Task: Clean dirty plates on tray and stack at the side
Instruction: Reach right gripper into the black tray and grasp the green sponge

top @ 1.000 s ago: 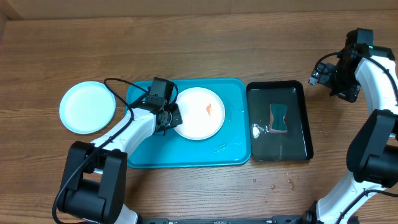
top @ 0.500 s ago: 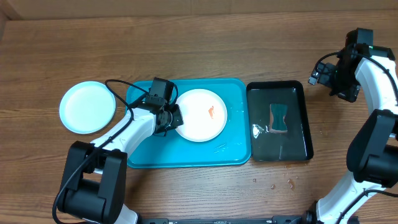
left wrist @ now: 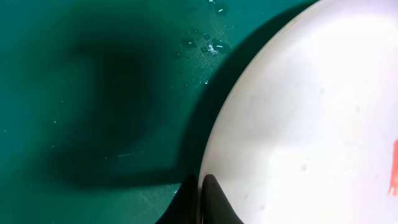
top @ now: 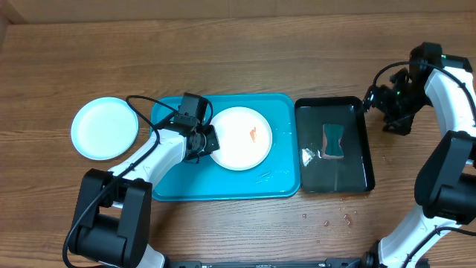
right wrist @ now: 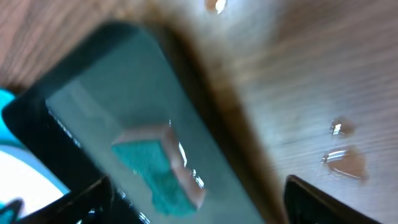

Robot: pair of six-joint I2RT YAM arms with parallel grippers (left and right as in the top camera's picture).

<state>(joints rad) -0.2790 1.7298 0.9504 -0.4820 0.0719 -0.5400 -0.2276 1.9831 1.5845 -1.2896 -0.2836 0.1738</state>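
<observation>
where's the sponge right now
In the overhead view the sponge lies inside the black tray, which sits just right of the turquoise tray.

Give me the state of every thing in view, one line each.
white plate, on the turquoise tray, orange smear, rim pinched.
light blue plate, on the table, no smear showing.
turquoise tray, wet.
black tray, wet inside.
sponge, lying in black tray.
left gripper, shut on white plate.
right gripper, open, empty.

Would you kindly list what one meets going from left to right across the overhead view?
light blue plate → left gripper → white plate → teal sponge → right gripper
</observation>
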